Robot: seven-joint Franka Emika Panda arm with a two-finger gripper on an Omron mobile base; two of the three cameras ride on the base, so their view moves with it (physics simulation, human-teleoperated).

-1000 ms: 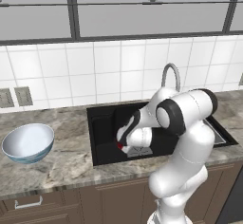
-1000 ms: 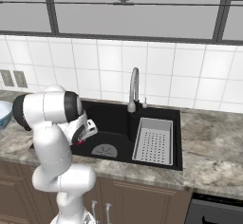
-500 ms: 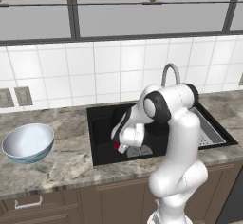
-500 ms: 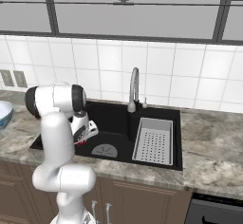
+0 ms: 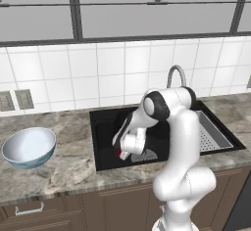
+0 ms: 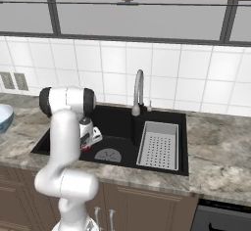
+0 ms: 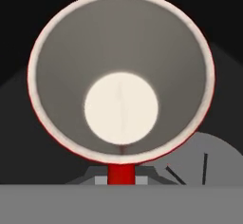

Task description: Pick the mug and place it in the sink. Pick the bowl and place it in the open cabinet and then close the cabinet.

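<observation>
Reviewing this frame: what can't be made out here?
- Mug resting on the sink floor or hanging above it: the hand view looks straight into it; in the left base view the arm hides it.
- Fingertips: hidden beneath the mug's rim.
- Bowl: cut by the right base view's left edge.
</observation>
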